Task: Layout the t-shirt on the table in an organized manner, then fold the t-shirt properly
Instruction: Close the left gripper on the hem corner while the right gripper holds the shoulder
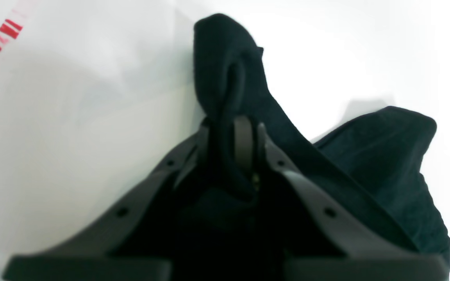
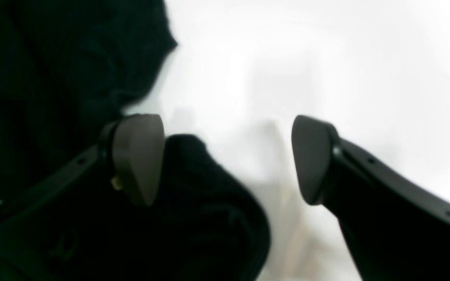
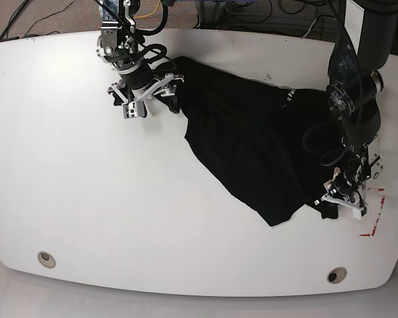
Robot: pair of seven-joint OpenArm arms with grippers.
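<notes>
Desk (image 3: 86,199): glossy white top, curved edges; one grommet hole (image 3: 46,258) low on the base view's left, a second (image 3: 336,274) low on its right.

Right gripper (image 3: 142,96): far left of base view, at the shirt's upper corner. Fingers (image 2: 139,156) spread wide, holding nothing; black cloth lies just beside and beneath the left-hand finger in its wrist view, a corner of it reaching into the gap between the two.

T-shirt (image 3: 252,146): black, partly spread, not flat. Long axis runs diagonally from the upper left corner down to the lower right hem, a loose point of cloth hanging toward the desk's front edge. Small pale print near the upper right.

Left gripper (image 3: 345,195): right of base view, at the shirt's lower right corner. Fingers (image 1: 242,142) narrow, pinching a fold of cloth that stands up beyond their tips.

Red tape (image 3: 373,215): just right of the left gripper.

Judgement: layout stage, unfinished. The cloth lies between the two arms along the diagonal; the right gripper, free and nearest the upper corner, looks best placed to take that end
</notes>
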